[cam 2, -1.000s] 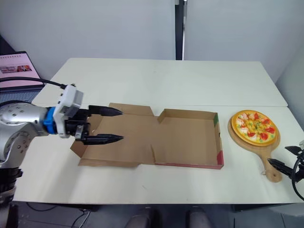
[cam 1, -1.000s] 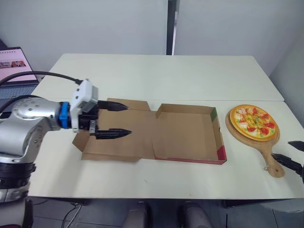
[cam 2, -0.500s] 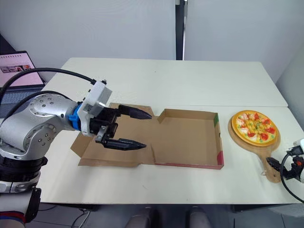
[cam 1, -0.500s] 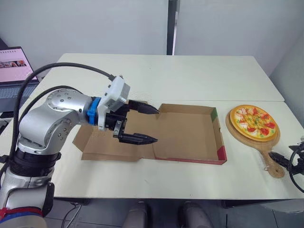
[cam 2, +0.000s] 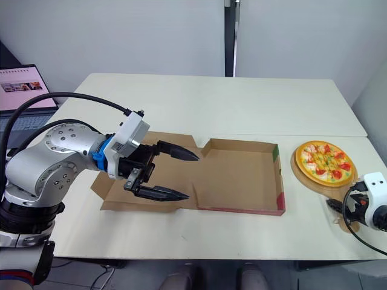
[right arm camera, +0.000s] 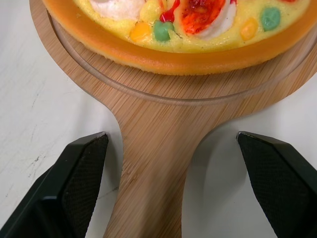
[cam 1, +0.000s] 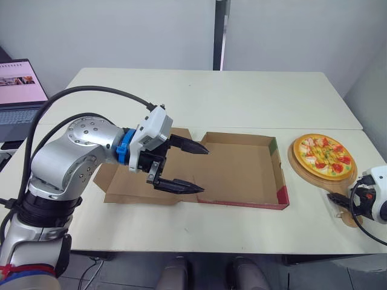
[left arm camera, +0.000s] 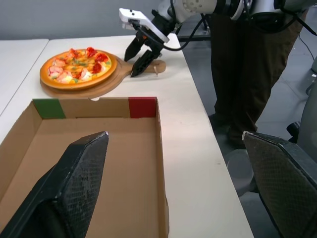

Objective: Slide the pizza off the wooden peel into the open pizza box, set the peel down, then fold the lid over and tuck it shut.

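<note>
A toy pizza (cam 1: pixel 322 154) lies on a round wooden peel (cam 1: pixel 326 172) at the table's right end, its handle (right arm camera: pixel 153 148) pointing to the front edge. An open cardboard pizza box (cam 1: pixel 239 166) sits in the middle, with its lid (cam 1: pixel 118 188) flat to the left. My left gripper (cam 1: pixel 204 171) hovers open over the fold between lid and tray, pointing at the pizza. My right gripper (right arm camera: pixel 173 198) is open with one finger on each side of the peel handle, and I see a gap on both sides.
A laptop (cam 1: pixel 21 90) stands off the table's left end. A second white table (cam 1: pixel 205 96) adjoins behind. The front table edge (cam 1: pixel 199 251) runs close below the box and the peel handle.
My left gripper has swung right from over the lid to the fold by the tray. My right gripper has come in from the right edge and now straddles the peel handle.
</note>
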`<action>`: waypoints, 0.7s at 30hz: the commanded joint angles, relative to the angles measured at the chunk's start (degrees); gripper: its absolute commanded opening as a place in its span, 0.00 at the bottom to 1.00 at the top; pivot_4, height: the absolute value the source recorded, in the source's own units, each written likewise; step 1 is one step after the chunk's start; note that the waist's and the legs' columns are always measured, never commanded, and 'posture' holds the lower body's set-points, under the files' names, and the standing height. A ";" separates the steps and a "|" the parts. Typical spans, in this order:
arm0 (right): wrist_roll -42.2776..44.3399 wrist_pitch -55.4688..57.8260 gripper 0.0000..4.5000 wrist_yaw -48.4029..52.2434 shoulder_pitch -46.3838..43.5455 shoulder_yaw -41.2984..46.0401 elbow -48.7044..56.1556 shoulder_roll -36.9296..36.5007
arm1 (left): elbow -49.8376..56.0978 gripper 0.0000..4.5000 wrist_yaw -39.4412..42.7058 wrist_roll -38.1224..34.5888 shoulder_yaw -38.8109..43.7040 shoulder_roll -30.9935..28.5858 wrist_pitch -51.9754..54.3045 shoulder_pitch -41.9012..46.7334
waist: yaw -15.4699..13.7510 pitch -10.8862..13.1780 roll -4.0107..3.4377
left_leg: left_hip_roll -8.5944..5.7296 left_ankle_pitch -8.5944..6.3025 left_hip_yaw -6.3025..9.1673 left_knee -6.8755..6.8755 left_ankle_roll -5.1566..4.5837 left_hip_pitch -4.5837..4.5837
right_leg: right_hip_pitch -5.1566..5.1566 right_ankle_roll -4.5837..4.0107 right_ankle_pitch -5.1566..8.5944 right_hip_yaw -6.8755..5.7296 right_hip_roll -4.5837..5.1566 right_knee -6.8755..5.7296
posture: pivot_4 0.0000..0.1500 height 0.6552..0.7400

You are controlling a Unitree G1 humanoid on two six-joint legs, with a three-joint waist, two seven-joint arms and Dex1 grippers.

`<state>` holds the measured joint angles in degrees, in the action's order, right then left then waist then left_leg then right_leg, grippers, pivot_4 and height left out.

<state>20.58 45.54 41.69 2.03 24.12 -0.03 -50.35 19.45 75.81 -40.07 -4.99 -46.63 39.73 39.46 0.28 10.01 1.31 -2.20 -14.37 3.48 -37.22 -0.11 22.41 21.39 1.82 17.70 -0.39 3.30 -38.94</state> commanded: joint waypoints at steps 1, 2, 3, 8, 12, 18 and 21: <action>-0.72 -0.74 0.90 0.33 -0.03 -1.60 -1.18 -0.06 | 0.10 1.00 -0.41 0.13 0.83 0.57 -1.14 2.20 | 0.03 -0.01 0.02 | 0.01 0.00 0.00 -0.02 0.00 -0.02 | -0.03 0.00 0.00 0.00 -0.01 0.00 | 1.00 1.00; -0.82 -0.93 0.86 0.31 -0.04 -1.74 -1.37 0.06 | -0.09 1.00 -0.40 0.31 0.81 0.64 -1.34 2.35 | 0.06 -0.01 0.02 | 0.01 0.00 0.00 -0.03 0.00 -0.04 | -0.04 0.01 -0.01 0.00 -0.02 -0.01 | 1.00 1.00; -0.88 -1.13 0.80 0.25 0.04 -1.82 -1.48 0.20 | -0.26 1.00 -0.40 0.41 0.84 0.64 -1.40 2.41 | 0.07 -0.01 0.02 | 0.02 0.00 -0.01 -0.03 0.00 -0.07 | -0.06 0.01 -0.01 0.01 -0.03 -0.01 | 1.00 1.00; 0.87 0.74 0.44 -0.63 0.47 -0.27 -1.10 1.88 | -1.29 1.00 -0.30 0.28 1.95 0.49 -1.69 2.59 | 0.10 -0.08 0.17 | 0.04 0.00 -0.01 -0.03 0.00 -0.08 | -0.07 0.01 -0.01 0.01 -0.05 -0.01 | 1.00 1.00; 1.74 1.65 0.36 -1.96 1.28 1.90 -0.24 3.32 | -3.11 1.00 0.14 0.84 2.91 -0.57 -2.03 3.31 | 0.13 -0.09 0.26 | 0.08 0.00 -0.01 -0.04 0.00 -0.09 | -0.07 0.00 -0.01 0.02 -0.05 -0.01 | 1.00 1.00; 1.45 -4.29 0.36 -3.72 2.63 6.34 4.29 5.46 | -4.79 1.00 0.08 1.38 3.20 -1.84 -2.41 3.64 | 0.00 -0.09 0.26 | 0.06 0.00 0.03 -0.02 0.00 -0.08 | -0.07 0.00 -0.01 0.00 -0.05 -0.01 | 1.00 1.00; -1.08 -9.08 0.36 -4.04 3.78 7.34 5.80 3.63 | -5.24 1.00 0.11 1.57 3.31 -2.17 -2.62 3.56 | -0.02 -0.02 0.09 | 0.04 0.00 0.00 -0.01 0.00 -0.06 | -0.03 0.00 -0.01 0.02 -0.04 -0.01 | 1.00 1.00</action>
<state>20.72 40.06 38.18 5.99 28.23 2.71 -44.81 13.93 75.77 -38.76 -3.98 -47.90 38.05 41.85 0.26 10.00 1.41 -2.16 -14.37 3.46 -37.21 -0.11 22.35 21.37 1.82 17.69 -0.36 3.25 -38.96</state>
